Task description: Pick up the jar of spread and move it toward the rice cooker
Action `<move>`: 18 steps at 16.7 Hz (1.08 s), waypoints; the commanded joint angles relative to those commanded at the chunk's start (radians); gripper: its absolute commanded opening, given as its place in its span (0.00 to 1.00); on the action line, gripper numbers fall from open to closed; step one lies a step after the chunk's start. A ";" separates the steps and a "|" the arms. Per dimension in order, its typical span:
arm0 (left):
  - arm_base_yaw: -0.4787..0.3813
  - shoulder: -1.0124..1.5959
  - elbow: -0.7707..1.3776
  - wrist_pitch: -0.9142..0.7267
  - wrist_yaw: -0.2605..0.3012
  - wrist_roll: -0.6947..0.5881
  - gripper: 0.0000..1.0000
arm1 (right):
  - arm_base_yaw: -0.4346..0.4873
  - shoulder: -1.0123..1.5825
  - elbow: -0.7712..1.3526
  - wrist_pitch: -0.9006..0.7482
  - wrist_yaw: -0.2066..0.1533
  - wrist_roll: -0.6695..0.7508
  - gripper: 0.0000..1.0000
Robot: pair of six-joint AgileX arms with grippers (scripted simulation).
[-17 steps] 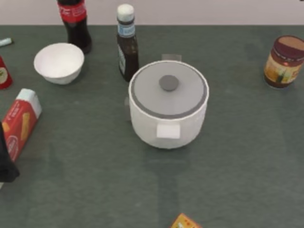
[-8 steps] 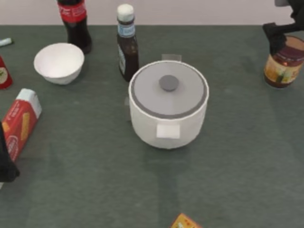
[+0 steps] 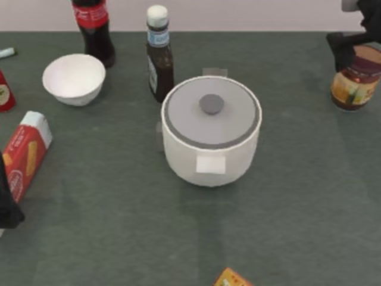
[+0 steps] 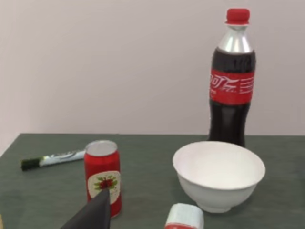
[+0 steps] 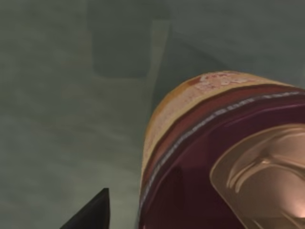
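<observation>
At the table's far right edge, the right gripper [image 3: 356,37] hangs over the jar of spread [image 3: 355,83], apparently lining up a grasp; jaw state can't be told. Jar stands upright, well apart from the rice cooker [image 3: 211,132]. Left arm parked at the left edge.

— What sits along the top of the frame?
— A cola bottle [image 3: 93,27] at upper left, a white bowl [image 3: 74,78] just below it, and a brown sauce bottle [image 3: 159,53] near top centre
— And the left edge?
— A pen [image 3: 6,52], a red can [image 3: 5,90], and a red carton [image 3: 24,152] lying flat. An orange box [image 3: 232,278] peeks in at the bottom
</observation>
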 joint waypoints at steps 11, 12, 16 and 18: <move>0.000 0.000 0.000 0.000 0.000 0.000 1.00 | 0.004 0.023 -0.080 0.103 0.001 0.005 0.85; 0.000 0.000 0.000 0.000 0.000 0.000 1.00 | 0.004 0.023 -0.080 0.103 0.001 0.005 0.77; 0.000 0.000 0.000 0.000 0.000 0.000 1.00 | 0.004 0.023 -0.080 0.103 0.001 0.005 0.47; 0.000 0.000 0.000 0.000 0.000 0.000 1.00 | 0.004 0.023 -0.080 0.103 0.001 0.005 0.32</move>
